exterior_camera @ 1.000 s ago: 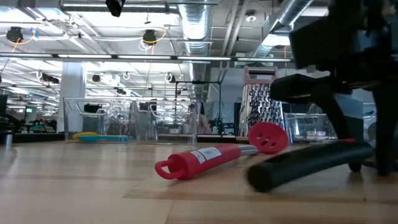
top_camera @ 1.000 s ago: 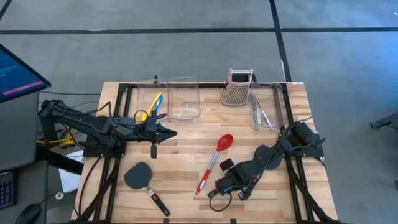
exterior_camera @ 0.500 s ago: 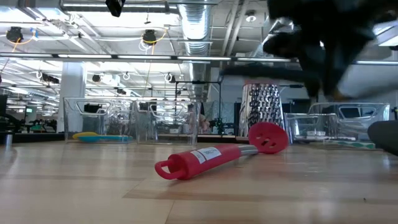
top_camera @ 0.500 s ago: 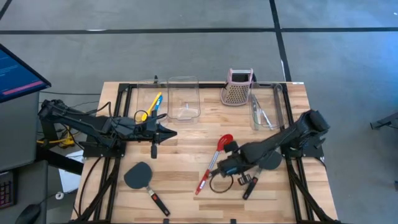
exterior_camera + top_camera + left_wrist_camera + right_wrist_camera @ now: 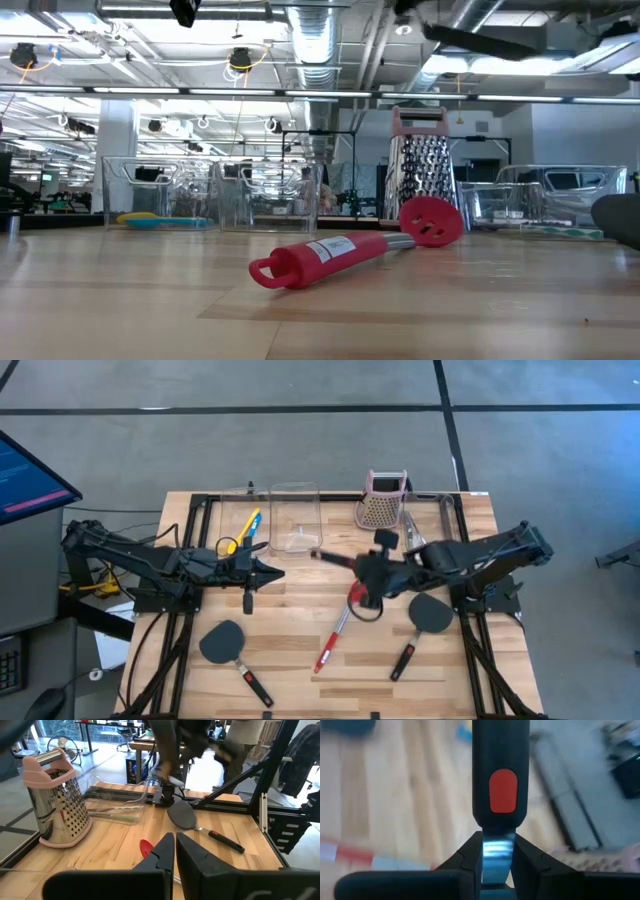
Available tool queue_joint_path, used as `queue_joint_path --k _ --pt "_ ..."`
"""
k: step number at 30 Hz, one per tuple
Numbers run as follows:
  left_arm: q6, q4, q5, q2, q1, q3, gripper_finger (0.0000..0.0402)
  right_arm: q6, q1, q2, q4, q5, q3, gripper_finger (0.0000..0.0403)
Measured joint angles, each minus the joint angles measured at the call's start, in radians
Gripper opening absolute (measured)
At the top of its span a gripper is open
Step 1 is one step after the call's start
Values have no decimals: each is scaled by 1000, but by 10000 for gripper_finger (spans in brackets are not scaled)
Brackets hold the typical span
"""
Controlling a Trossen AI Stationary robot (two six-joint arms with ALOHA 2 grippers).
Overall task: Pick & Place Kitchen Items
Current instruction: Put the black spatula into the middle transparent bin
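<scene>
My right hand (image 5: 372, 572) mid-counter, pinching black spatula (image 5: 495, 775) by shank, above red spoon (image 5: 341, 622). Left hand (image 5: 272, 573) at 9 o'clock, fingers together, empty.

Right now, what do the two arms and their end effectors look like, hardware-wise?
Both arms are dark, near-black, built of slim jointed links. The left arm has a yellow cable near its base and tapers to a pointed left end effector. Its fingers are matte black wedges. The right arm is equally dark, with a black cable loop beneath the right end effector.
</scene>
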Motion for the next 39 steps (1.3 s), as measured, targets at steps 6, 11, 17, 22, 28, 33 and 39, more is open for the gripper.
queue_joint_path --k 6,11,17,22,28,33,39 --pt "0 1 0 0 0 0 3 -38 -24 -1 161 71 45 63" --pt "-3 4 0 0 0 0 3 -94 -31 0 133 77 45 63" --pt "-121 19 -13 0 17 0 3 -164 -30 18 21 101 46 63" --pt "-224 35 17 0 64 0 16 -297 -30 40 -2 108 47 63" --pt "-337 84 59 12 112 -1 73 -508 -30 102 -42 153 45 63" --pt "-398 168 70 22 119 0 117 -654 -36 165 -91 247 45 63" --pt "-537 170 111 108 133 1 152 -770 -46 212 -81 269 46 63"
